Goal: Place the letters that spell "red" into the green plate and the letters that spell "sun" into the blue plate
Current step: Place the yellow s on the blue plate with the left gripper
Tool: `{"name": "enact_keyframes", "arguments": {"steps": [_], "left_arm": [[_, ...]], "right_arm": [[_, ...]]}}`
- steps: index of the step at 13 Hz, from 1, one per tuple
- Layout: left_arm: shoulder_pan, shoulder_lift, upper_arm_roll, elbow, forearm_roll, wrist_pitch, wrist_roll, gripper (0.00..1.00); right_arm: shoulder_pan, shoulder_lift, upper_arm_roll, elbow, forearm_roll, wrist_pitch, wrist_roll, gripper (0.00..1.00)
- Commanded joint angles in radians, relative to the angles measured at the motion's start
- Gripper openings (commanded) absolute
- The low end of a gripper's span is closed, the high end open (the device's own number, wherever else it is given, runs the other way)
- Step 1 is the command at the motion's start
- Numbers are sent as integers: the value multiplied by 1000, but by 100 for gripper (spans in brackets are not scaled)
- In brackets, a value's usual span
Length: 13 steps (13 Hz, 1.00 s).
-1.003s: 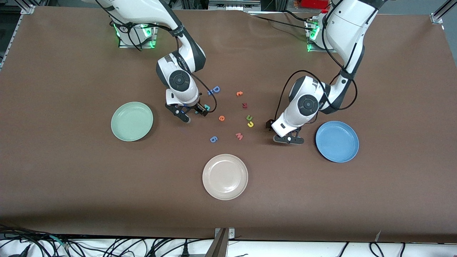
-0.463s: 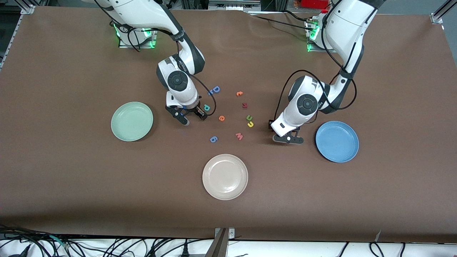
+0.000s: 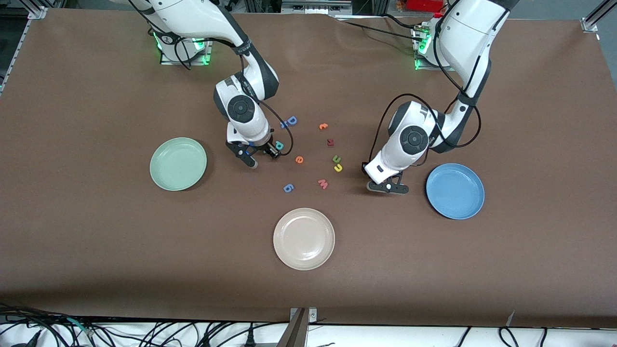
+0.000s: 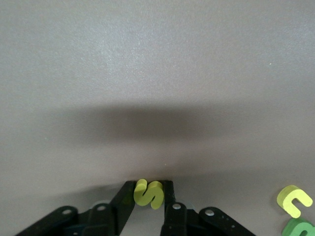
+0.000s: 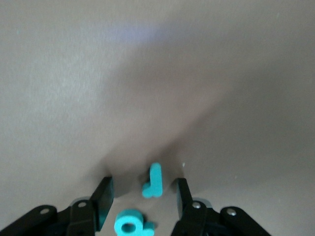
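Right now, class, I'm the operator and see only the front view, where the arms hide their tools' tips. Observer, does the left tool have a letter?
Observer: Yes. The left wrist view shows the left tool shut on the yellow "s".
Operator: And the right tool?
Observer: The right tool is open. The teal "r" stands between its fingers, touching neither.
Operator: Anything else close to that "r"?
Observer: The teal "d" lies flat right beside it.
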Motion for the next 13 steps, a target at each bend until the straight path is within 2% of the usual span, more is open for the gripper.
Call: {"name": "enact_keyframes", "arguments": {"steps": [1,4,8,10,13], "left_arm": [[3,-29,15,17,1,-66,-5,20],[20,-66,35,62,10,-170,3,20],[85,-73,34,154,178,-323,9,20],[127,-74,32,154,231,-327,70,20],[229,-60,32,152,232,-326,242,21]], "right_arm": [[-7,-7,13,-5,20,6,9,60],[-7,-7,11,-6,18,1,-10,59],[-6,-9,8,-6,14,-1,-33,59],[-6,-13,7,-8,8,-4,-40,58],[-4,-20,5,-8,-6,-14,-43,58]]}}
